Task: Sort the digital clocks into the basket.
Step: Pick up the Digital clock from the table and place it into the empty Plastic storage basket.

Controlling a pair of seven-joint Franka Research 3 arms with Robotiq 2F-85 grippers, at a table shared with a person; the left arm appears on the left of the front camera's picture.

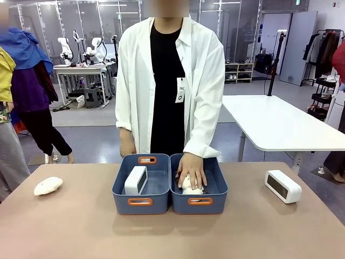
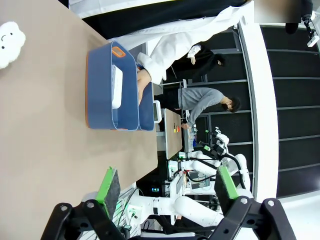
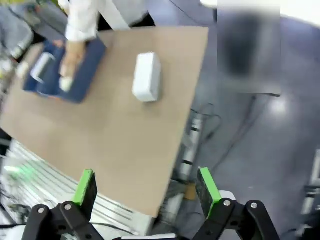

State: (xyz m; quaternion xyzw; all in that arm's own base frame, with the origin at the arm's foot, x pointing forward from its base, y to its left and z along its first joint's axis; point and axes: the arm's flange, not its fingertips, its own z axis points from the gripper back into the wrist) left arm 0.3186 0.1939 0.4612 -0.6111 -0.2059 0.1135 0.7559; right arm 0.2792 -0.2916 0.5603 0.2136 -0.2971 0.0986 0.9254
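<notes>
One digital clock (image 1: pixel 136 179) is lodged in the basket (image 1: pixel 124 194). The second clock (image 3: pixel 147 77) is found well ahead of the right gripper (image 3: pixel 147 186), whose jaws are spread and empty. Approach and grasp are judged next. The left gripper (image 2: pixel 167 185) is likewise spread.

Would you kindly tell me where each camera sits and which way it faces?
Front view: fixed on the robot's side, facing across the table at the person, whose hand rests in the right bin.
Left wrist view: on the left wrist, rolled sideways, looking along the table at the basket; open left gripper at bottom.
Right wrist view: on the right wrist, high up, looking down at the loose clock; open right gripper at bottom.
Shared: front and left wrist views both show the basketed clock.
</notes>
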